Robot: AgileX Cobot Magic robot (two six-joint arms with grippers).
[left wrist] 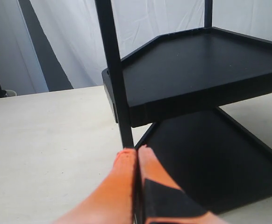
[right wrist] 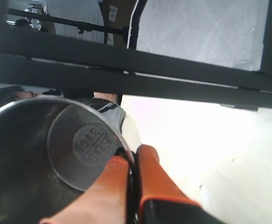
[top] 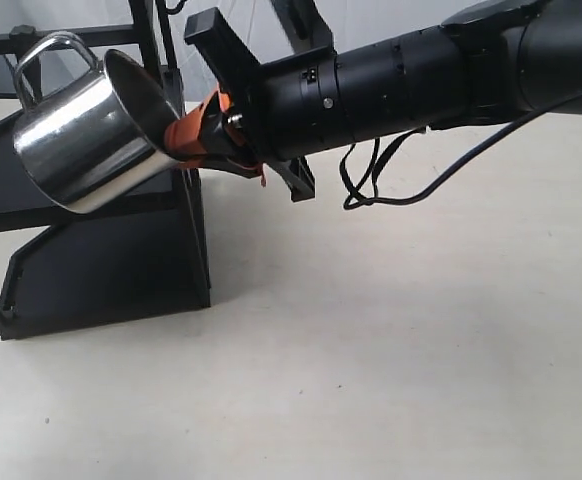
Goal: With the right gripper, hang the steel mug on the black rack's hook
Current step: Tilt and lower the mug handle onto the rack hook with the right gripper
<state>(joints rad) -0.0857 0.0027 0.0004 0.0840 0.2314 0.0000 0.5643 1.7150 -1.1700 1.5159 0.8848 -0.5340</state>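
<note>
The right pincer (top: pixel 203 135) is closed on the rim of the steel mug (top: pixel 91 135), one orange finger (right wrist: pixel 109 184) inside the cup and the other outside against the wall. It holds the mug in the air, above the surface (top: pixel 371 360) and in front of the upper tray of the black rack (top: pixel 101 260), at the left of the scene.

The mug lies tilted: its long axis runs from the pincer toward the left and a little downward, with the open mouth facing the pincer. The looped handle (top: pixel 56 62) is on the upper side, at the end far from the pincer, so it points up toward the top of the rack. In the right wrist view the horizontal bar (right wrist: pixel 136 70) passes just above the mug. I cannot see the hook clearly in any view. I judge the next move needs the handle brought to the hook by lifting.

The left pincer (left wrist: pixel 137 151) is fully closed and holds nothing; it is held in the air beside a rack post (left wrist: pixel 115 74), apart from the mug.
</note>
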